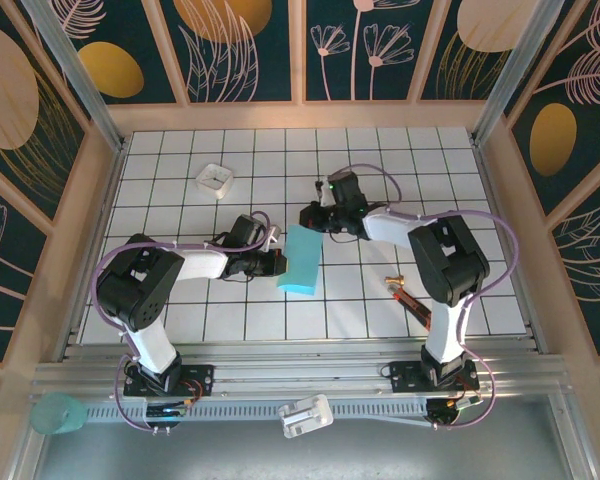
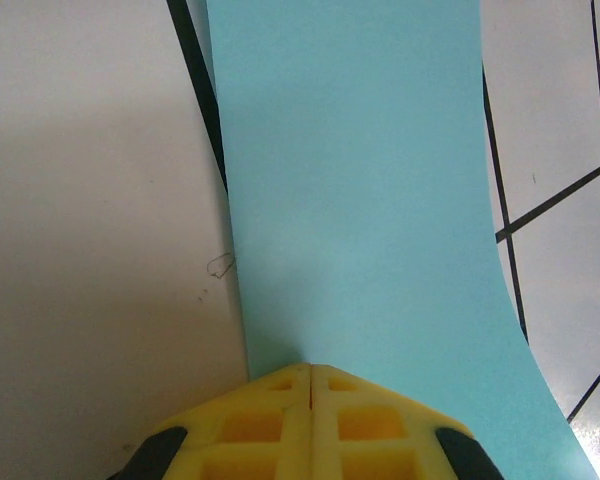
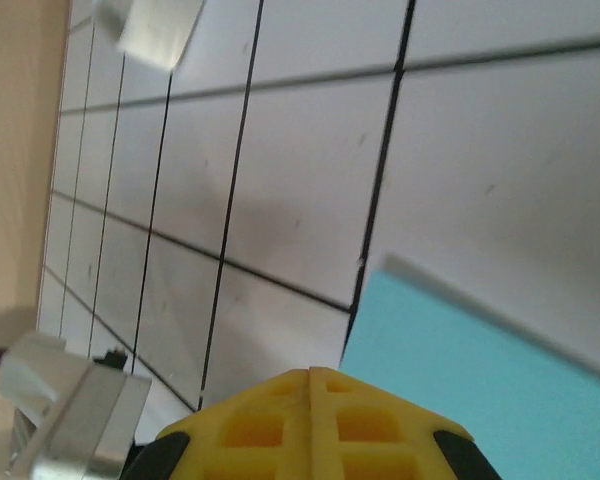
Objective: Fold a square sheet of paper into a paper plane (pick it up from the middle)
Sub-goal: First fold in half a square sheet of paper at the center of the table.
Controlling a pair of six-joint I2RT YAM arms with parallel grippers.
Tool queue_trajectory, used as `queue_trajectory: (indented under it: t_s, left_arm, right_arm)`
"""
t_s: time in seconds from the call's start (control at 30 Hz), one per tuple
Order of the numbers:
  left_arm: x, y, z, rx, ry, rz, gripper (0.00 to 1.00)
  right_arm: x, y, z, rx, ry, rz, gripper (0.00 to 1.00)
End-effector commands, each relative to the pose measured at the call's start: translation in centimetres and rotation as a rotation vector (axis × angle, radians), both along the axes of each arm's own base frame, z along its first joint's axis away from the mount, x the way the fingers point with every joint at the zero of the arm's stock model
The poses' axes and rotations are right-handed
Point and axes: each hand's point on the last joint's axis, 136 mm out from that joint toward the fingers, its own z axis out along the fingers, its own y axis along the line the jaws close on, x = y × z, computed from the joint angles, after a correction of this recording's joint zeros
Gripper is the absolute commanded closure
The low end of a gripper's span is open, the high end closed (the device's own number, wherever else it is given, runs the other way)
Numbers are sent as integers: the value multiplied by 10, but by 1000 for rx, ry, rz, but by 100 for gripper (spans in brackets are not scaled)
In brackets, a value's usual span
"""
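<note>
The square sheet of paper [image 1: 300, 262], turquoise-blue, lies on the white grid table as an upright rectangle about one tile wide, apparently folded over. My left gripper [image 1: 278, 263] is shut, and its yellow tips rest at the paper's left edge. In the left wrist view the paper [image 2: 360, 200] stretches ahead of the closed left gripper [image 2: 310, 368], bending slightly. My right gripper [image 1: 310, 218] is shut just above the paper's top edge. In the right wrist view the right gripper [image 3: 310, 372] is beside a paper corner [image 3: 480, 380], with nothing between its fingers.
A small white square clock [image 1: 214, 178] stands at the back left. A red-and-black pen-like tool [image 1: 410, 298] lies right of the paper, near the right arm. A teal cup [image 1: 58, 412] sits off the table at the front left.
</note>
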Motion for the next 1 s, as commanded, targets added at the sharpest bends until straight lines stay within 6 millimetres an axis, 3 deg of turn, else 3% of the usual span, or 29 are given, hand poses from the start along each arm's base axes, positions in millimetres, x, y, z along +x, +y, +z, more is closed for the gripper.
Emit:
queue_trajectory:
  t_s: [0.0, 0.13, 0.43, 0.5, 0.67, 0.77, 0.83, 0.97]
  left_arm:
    - [-61, 49, -63, 249, 252, 29, 100]
    - [-60, 49, -62, 247, 249, 28, 100]
    - [-49, 40, -45, 211, 214, 24, 100]
    - [-42, 35, -32, 186, 185, 30, 100]
    - [-9, 16, 22, 75, 51, 63, 81]
    - [7, 10, 41, -5, 15, 95, 79]
    - [11, 5, 44, -52, 32, 100, 82]
    - [19, -3, 35, -93, 82, 93, 98]
  right_arm:
    - [-11, 20, -12, 46, 42, 36, 100]
    - [-14, 30, -30, 30, 75, 42, 100]
    - [-22, 10, -81, -80, 150, 9, 100]
    - [-27, 3, -88, -105, 160, 5, 100]
    - [-37, -7, -101, -149, 177, 13, 100]
    - [-40, -10, -103, -159, 177, 13, 100]
    - [-41, -11, -104, -162, 180, 12, 100]
    - [-42, -11, -105, -162, 178, 10, 100]
